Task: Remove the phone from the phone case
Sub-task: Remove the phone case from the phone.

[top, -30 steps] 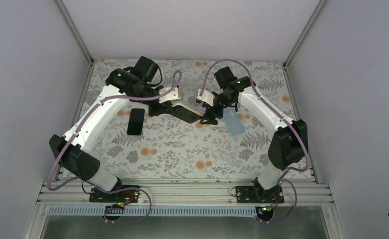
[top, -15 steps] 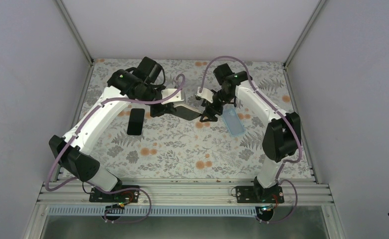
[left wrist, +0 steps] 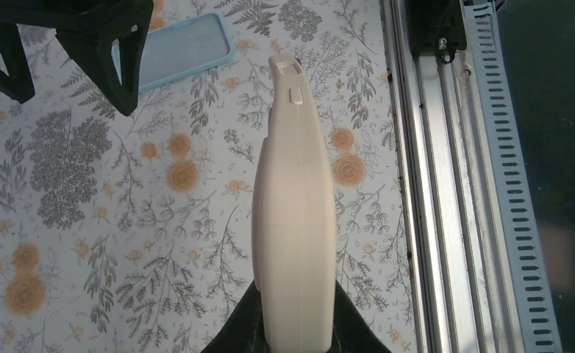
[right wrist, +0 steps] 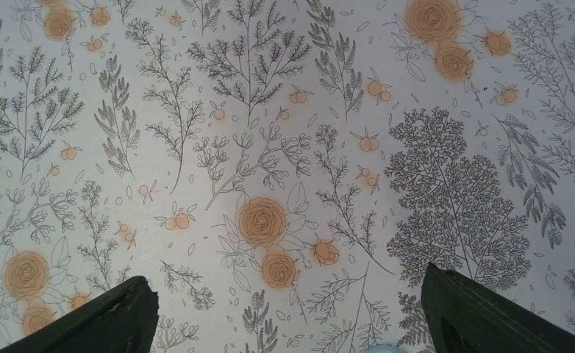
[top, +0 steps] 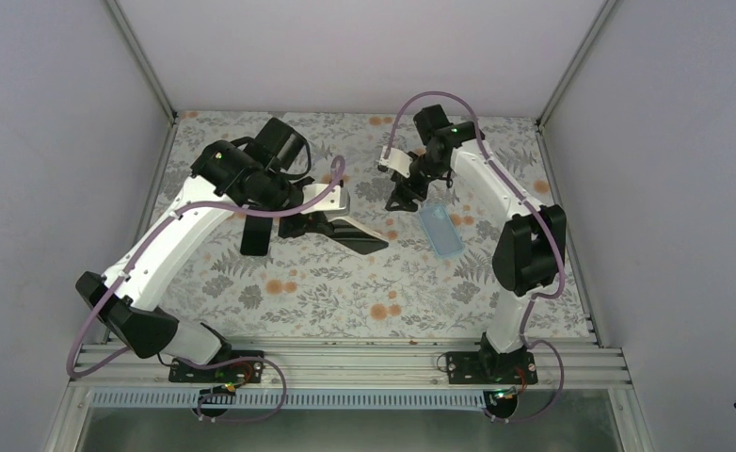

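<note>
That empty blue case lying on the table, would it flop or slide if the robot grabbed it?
The phone case looks thin and translucent, so it probably bends and weighs little. It lies flat on the table, so it won't roll, though a push would likely slide it.

No legible text, brand, number or sign in any view. Side of phone, seen edge-on: plain pinkish-beige, marks too small to read. Surface of phone case: plain light blue. Print on worktop: floral pattern only.
</note>
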Robot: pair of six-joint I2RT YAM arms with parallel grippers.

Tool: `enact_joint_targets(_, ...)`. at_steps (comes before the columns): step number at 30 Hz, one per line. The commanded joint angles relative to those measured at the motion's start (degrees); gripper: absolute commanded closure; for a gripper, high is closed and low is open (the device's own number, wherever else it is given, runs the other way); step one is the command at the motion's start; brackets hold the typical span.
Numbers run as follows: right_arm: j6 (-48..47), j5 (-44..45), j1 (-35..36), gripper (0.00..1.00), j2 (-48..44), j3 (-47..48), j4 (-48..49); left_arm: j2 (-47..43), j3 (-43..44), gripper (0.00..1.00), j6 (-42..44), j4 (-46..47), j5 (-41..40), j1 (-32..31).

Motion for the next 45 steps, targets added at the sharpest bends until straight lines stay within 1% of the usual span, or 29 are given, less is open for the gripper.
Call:
enact_joint_targets(1,0.05,0.19,-0.39,0.08,0.31,1.74,0.45,-1.52,0.74,0.98,0.62,1.02,2.59,0.19)
enact_joint_targets(4,-0.62,-0.55,-0.48,0.08,-1.45,0.83,-1.08,-2.18,-0.72,0.98,-0.11,3.50,0.19,0.26)
enact_joint_targets(5,-1.36,-2.02,-0.44,0.08,-4.98,-2.71,-1.73,-3.05,-2.15,0.98,-1.14,6.54,-1.58,0.20)
enact_joint_targets(7,-1.87,-3.73,-0.49,0.08,-8.99,-6.60,-1.58,-4.05,-3.72,0.98,-2.32,9.93,-2.96,0.20)
enact_joint_targets(11,-1.38,-5.58,-0.49,0.08,-17.87,-14.76,0.20,-5.44,-6.39,0.98,-3.97,15.33,-3.68,0.28)
enact_joint_targets(15,-0.02,-8.17,-0.49,0.08,-24.62,-20.01,1.57,-5.37,-7.03,0.98,-4.71,17.26,-3.38,0.33)
enact_joint_targets(19,2.37,-12.06,-0.49,0.09,-28.68,-22.13,4.16,-4.67,-6.87,0.98,-4.72,17.28,-1.64,0.37)
enact_joint_targets(22,5.21,-11.77,-0.49,0.09,-30.22,-23.83,9.89,-4.20,-6.25,0.98,-4.40,16.52,-0.86,0.37)
enact_joint_targets(24,6.76,-9.86,-0.49,0.13,-30.82,-25.15,12.98,-4.18,-5.80,0.98,-4.26,16.00,-0.43,0.37)
enact_joint_targets(32,7.55,-8.20,-1.76,0.13,-30.18,-25.52,16.46,-5.01,-6.27,0.98,-3.98,15.35,0.10,0.37)
enact_joint_targets(40,6.16,-10.13,-4.31,0.13,-29.80,-23.42,14.96,-5.69,-7.22,0.98,-3.56,15.46,-0.61,0.38)
enact_joint_targets(45,5.04,-12.81,-4.51,0.13,-29.29,-23.11,13.21,-5.68,-7.67,0.98,-3.78,16.13,-0.37,0.50)
